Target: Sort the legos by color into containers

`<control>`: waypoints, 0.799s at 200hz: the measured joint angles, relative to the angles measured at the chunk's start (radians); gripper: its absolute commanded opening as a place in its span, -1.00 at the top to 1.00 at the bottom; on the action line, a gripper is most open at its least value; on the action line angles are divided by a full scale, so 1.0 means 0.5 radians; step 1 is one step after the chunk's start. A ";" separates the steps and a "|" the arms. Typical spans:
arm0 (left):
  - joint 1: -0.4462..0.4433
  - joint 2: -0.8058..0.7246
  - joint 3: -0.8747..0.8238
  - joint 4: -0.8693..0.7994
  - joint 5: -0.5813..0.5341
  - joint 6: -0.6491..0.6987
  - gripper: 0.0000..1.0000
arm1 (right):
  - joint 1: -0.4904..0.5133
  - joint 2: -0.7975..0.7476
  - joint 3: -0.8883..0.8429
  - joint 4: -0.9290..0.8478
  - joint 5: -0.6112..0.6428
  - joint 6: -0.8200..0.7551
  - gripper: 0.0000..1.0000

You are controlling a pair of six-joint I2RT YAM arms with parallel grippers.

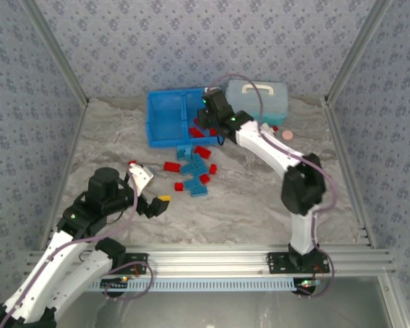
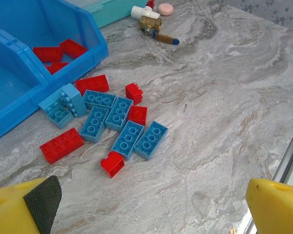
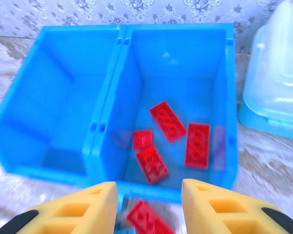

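The blue tray (image 1: pixel 151 121) stands at the back of the table. In the right wrist view, several red legos (image 3: pixel 168 122) lie in its right compartment, and the left compartment (image 3: pixel 53 117) shows a bare floor. My right gripper (image 1: pixel 214 117) hovers over the tray's near wall (image 3: pixel 151 187), open, with nothing between its fingers (image 3: pixel 149 209). One red brick (image 3: pixel 147 220) lies on the table below it. Red and light blue legos (image 1: pixel 195 167) lie scattered in front of the tray (image 2: pixel 95 46). My left gripper (image 1: pixel 157 203) stands open near them (image 2: pixel 151 207), over bare table short of a small red brick (image 2: pixel 112 163).
A pale-blue lidded case (image 1: pixel 260 99) with a white handle sits right of the tray (image 3: pixel 278 73). A brass-and-white fitting (image 2: pixel 149 20) and a pink disc (image 1: pixel 285 136) lie near it. An aluminium rail (image 1: pixel 212 260) runs along the table's near edge.
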 measured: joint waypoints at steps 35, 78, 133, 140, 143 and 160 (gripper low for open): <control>0.000 0.002 0.000 0.002 0.001 0.000 -0.98 | 0.107 -0.346 -0.577 0.157 0.057 0.179 0.17; 0.000 0.015 0.000 0.006 0.002 0.000 -0.99 | 0.138 -0.169 -0.859 0.194 0.022 0.376 0.09; 0.000 0.015 0.000 0.007 0.008 0.000 -0.98 | 0.079 0.144 -0.843 0.285 -0.101 0.546 0.12; 0.000 0.015 0.000 0.007 0.008 0.000 -0.99 | 0.076 0.179 -0.837 0.285 -0.110 0.563 0.14; 0.000 0.015 0.000 0.006 0.008 0.000 -0.98 | 0.076 0.188 -0.836 0.285 -0.114 0.571 0.14; 0.000 0.015 0.000 0.006 0.008 0.000 -0.99 | 0.083 0.229 -0.835 0.289 -0.127 0.603 0.18</control>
